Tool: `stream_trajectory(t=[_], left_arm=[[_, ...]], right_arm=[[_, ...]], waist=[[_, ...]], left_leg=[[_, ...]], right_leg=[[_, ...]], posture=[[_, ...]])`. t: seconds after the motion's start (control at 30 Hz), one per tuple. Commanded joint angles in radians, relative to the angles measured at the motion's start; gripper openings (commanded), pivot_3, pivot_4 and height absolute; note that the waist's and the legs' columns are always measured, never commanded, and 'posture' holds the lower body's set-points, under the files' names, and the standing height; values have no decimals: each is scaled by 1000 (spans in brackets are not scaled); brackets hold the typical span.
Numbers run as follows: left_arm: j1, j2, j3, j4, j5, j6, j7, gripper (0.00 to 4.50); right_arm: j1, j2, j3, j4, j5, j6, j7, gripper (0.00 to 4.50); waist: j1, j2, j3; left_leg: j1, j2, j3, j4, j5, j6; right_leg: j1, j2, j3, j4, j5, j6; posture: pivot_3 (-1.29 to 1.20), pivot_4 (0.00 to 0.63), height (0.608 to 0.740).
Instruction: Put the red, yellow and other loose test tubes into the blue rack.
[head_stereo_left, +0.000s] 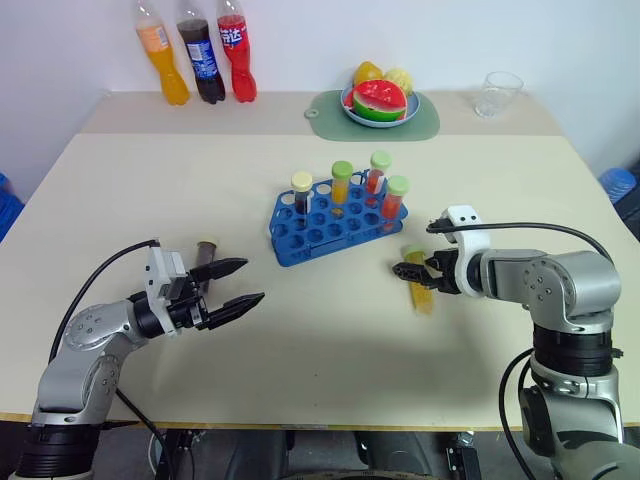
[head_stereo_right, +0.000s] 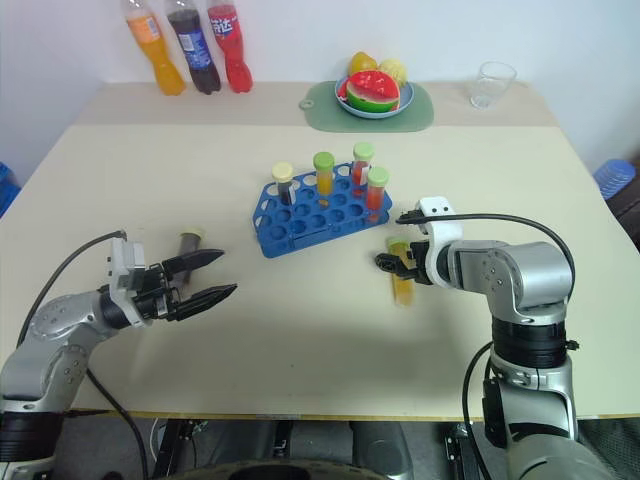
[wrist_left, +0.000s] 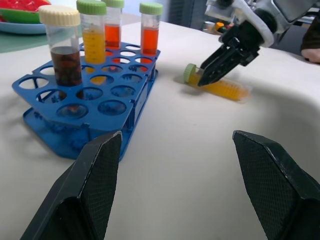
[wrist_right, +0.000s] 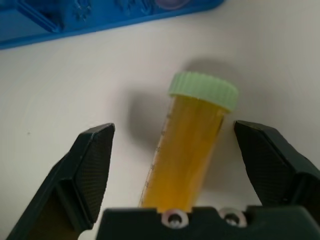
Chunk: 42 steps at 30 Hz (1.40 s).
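Four tubes upright in blue rack (head_stereo_left: 325, 225), yellow tube (wrist_right: 187, 145) flat between wide right jaws, left jaws wide.

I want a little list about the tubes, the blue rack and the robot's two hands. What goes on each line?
Blue rack: on the table, holds four upright tubes.
Tubes in rack: dark brown tube, yellow tube with green cap, two red ones.
Loose yellow tube: lying flat beside the rack, green cap toward it.
Loose dark tube: lying by the left gripper.
Right gripper: open, fingers either side of the loose yellow tube, not closed on it.
Left gripper: open, holding nothing.
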Motion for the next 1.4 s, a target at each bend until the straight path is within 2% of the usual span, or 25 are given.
stream_trajectory(t=[0.03,0.13,0.27,0.3,0.43,0.53,0.63,0.77,0.9,1.1,1.27,1.4], left_arm=[[14,6,25,-33,-9,-8,7,3666],[22,10,28,-55,-14,2,20,3666],[29,14,31,-69,-17,11,31,3666],[32,14,33,-72,-18,12,33,3666],[34,13,38,-78,-20,17,41,3666],[31,11,36,-77,-20,17,43,3666],[24,8,33,-70,-18,16,42,3666],[6,1,28,-60,-19,18,45,3666],[-9,-6,27,-53,-24,23,51,3666],[-7,-8,27,-63,-27,31,60,3666],[9,6,47,-82,-39,45,67,3666],[13,10,55,-97,-43,55,79,3666]], right_arm=[[-9,9,43,19,-7,6,-27,4191],[-7,5,89,19,-20,-1,-29,3337],[3,-8,114,26,-30,-24,-12,1314],[7,-13,118,26,-30,-33,-6,953],[27,-58,146,10,-32,-122,40,953],[66,-74,128,-51,10,-294,154,953],[117,16,10,-113,159,-527,352,953],[141,129,-40,-64,218,-815,510,953],[128,205,6,19,113,-1083,505,953],[69,352,100,366,-154,-1627,434,953],[16,407,100,604,-227,-1856,379,953],[-13,422,101,692,-237,-1937,368,953]], waist=[[-6,0,0],[-7,-2,-1],[-8,-2,-1],[-8,-2,-1],[-7,-2,-1],[-6,-3,-2],[-11,-3,-1],[-7,-1,0],[-1,-1,0],[-9,-1,0],[-7,0,1],[-8,0,1]], left_leg=[[0,0,0,0,0,0],[1,0,0,0,0,0],[1,0,0,0,0,0],[1,0,0,0,0,0],[1,0,0,0,0,0],[1,0,0,0,0,0],[1,1,1,0,0,0],[1,2,0,-1,0,0],[0,1,-1,0,0,0],[1,0,0,-1,0,0],[0,1,0,-2,0,-1],[0,1,0,-1,1,-1]], right_leg=[[0,0,0,0,0,0],[0,0,0,0,0,0],[0,1,0,0,0,0],[0,1,0,0,0,0],[1,1,0,0,0,0],[1,1,0,0,0,0],[1,2,0,0,0,0],[0,4,0,1,0,0],[1,0,-1,0,0,1],[-1,1,0,1,0,0],[-2,1,0,2,0,0],[-2,-1,0,2,1,0]], posture=[[0,150,740],[0,150,740],[0,150,740],[0,150,740],[0,150,740],[0,150,740],[0,150,740],[0,150,740],[0,150,740],[0,150,740],[0,150,740],[0,150,740]])
